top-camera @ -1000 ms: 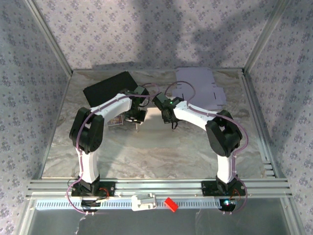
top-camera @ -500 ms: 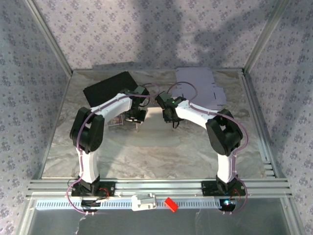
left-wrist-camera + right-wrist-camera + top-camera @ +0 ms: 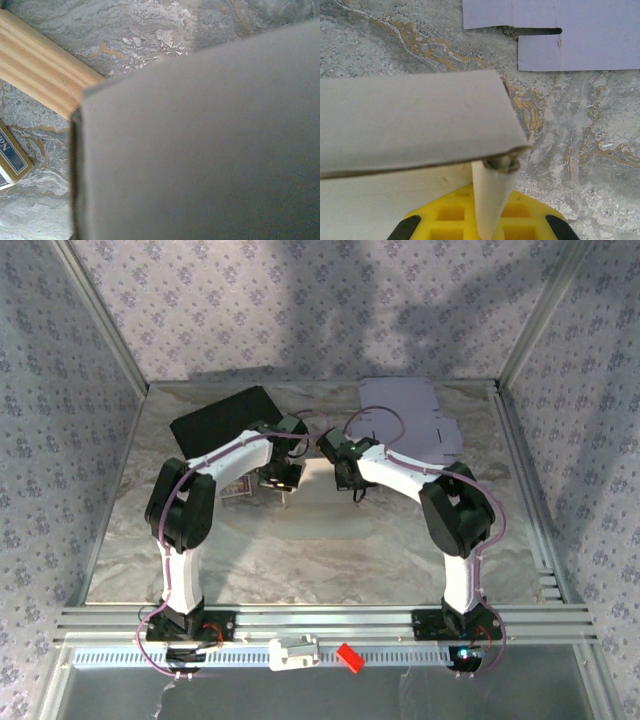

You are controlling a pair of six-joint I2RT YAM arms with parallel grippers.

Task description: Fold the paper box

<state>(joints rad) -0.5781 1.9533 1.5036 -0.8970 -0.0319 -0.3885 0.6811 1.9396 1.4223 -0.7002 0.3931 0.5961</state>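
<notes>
Cream cardboard, the paper box (image 3: 318,490), sits mid-table on the marbled table (image 3: 330,560), between our two grippers. From above, the left gripper (image 3: 283,480) is at its nine o'clock edge and the right gripper (image 3: 347,478) at its three o'clock edge.

Both pairs of jaws are clenched. In the right wrist view a narrow flap of the box runs straight down into the yellow part of the gripper at six o'clock, so we read the right jaws as grasping the box. A folded panel juts across above that flap. On the left, a blurred grey panel of the box stands so close to the lens that the fingers are hidden. We cannot tell whether they pinch it.

Around the box:
- A black sheet (image 3: 222,417) lies at ten o'clock, with the left arm crossing its near corner.
- A lavender flat blank (image 3: 405,420) lies at one o'clock, with the right arm over its near edge.
- A small blue-labelled carton (image 3: 236,490) lies at nine o'clock, just beside the left gripper.

In the left wrist view a wooden slat (image 3: 42,75) lies on the table, its lower end hidden behind the grey panel. The carton is cut off at the frame edge there, and its lettering is too cropped to read.
</notes>
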